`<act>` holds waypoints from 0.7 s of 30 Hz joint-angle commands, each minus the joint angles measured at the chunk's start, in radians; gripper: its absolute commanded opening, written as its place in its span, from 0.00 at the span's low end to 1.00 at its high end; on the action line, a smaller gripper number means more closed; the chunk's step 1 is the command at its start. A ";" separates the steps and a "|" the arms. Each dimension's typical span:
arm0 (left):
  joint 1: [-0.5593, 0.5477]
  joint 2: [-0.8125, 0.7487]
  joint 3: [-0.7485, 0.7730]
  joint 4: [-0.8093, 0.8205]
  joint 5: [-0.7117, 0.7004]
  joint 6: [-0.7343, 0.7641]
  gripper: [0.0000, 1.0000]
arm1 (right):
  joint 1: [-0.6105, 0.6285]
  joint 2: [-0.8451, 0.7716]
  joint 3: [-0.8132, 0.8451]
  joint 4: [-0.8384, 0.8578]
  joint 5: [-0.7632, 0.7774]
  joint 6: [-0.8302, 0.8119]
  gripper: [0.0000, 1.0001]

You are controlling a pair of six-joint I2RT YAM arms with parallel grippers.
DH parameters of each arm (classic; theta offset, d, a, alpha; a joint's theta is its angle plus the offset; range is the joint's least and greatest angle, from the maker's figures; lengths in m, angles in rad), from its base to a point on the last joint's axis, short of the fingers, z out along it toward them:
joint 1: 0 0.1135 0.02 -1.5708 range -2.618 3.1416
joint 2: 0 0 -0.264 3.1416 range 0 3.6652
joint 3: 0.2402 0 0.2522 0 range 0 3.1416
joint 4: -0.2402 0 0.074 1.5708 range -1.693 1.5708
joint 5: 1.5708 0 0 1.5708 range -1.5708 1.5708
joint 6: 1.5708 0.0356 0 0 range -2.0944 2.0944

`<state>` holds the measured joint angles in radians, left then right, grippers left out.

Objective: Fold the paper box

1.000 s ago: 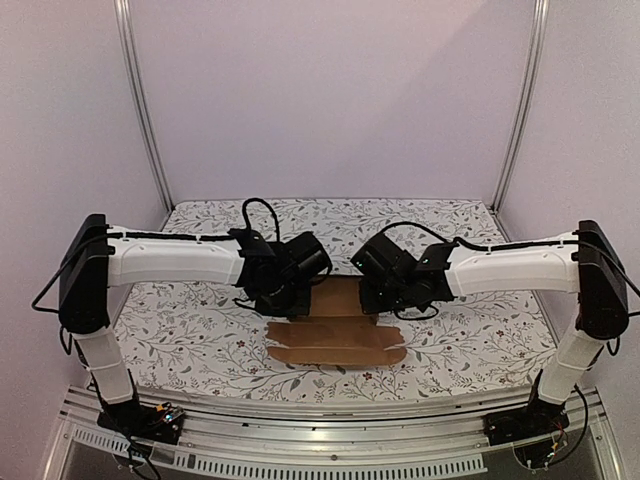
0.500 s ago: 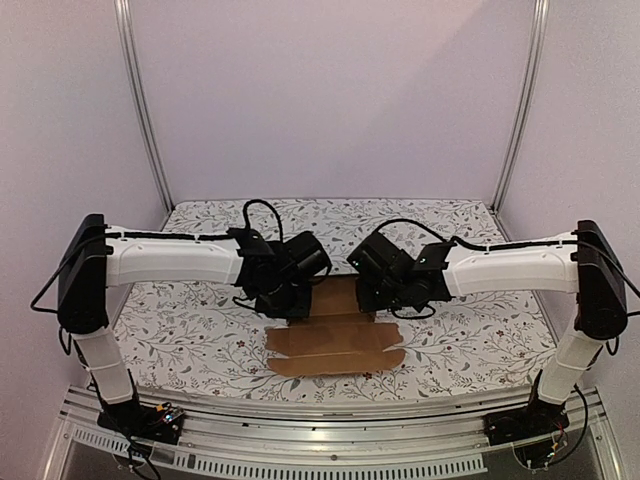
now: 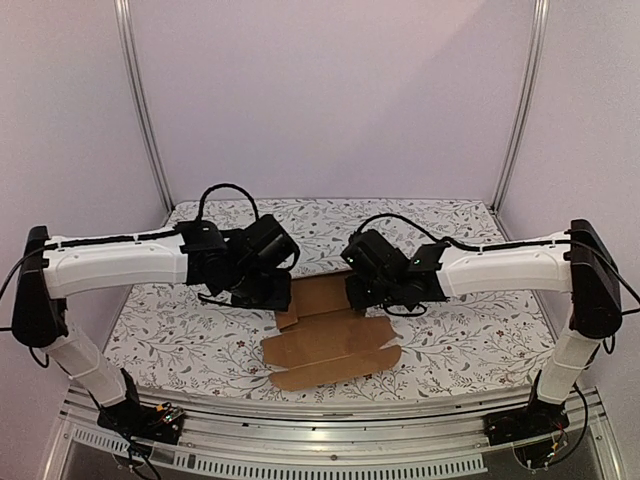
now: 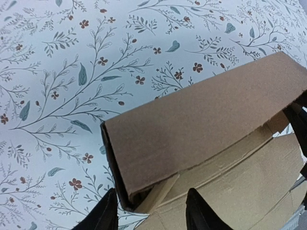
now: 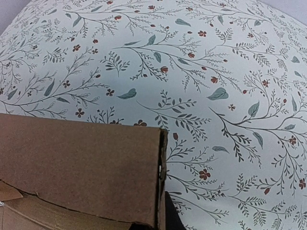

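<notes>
The paper box point(image 3: 330, 338) is a brown cardboard sheet lying partly folded at the middle of the table, its far wall raised. In the left wrist view that wall point(image 4: 201, 124) stands up with its end corner between my fingertips. My left gripper point(image 4: 151, 215) is open, one finger on each side of the corner and neither touching it. In the right wrist view the wall's other end point(image 5: 160, 177) sits against one dark finger point(image 5: 171, 216); the other finger is hidden behind the cardboard. My right gripper point(image 3: 362, 292) is shut on that end of the box.
The table point(image 3: 180, 330) has a floral cloth with bare cloth on all sides of the box. Metal posts point(image 3: 140, 100) and plain walls stand at the back and sides. A metal rail point(image 3: 320, 415) runs along the near edge.
My left gripper has opened, let go of the box wall and drawn back to the left with its arm. The box has shifted slightly and turned. The right gripper has kept its grip.
</notes>
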<state>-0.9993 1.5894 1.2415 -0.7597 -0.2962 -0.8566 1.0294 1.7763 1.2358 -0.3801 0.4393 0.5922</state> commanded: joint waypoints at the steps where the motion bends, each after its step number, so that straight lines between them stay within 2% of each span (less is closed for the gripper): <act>1: 0.031 -0.107 -0.076 0.001 0.021 0.056 0.48 | -0.007 -0.008 -0.059 0.163 -0.011 -0.113 0.00; 6: 0.082 -0.233 -0.124 0.085 0.140 0.172 0.47 | -0.023 -0.049 -0.174 0.364 -0.076 -0.241 0.00; 10: 0.115 -0.266 -0.100 0.146 0.246 0.233 0.46 | -0.042 -0.056 -0.227 0.484 -0.132 -0.297 0.00; 21: 0.139 -0.132 -0.030 0.312 0.380 0.268 0.38 | -0.055 -0.029 -0.458 1.024 -0.288 -0.435 0.00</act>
<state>-0.8799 1.3891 1.1606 -0.5388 0.0029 -0.6205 0.9833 1.7344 0.8337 0.3676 0.2424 0.2184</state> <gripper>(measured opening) 0.391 0.025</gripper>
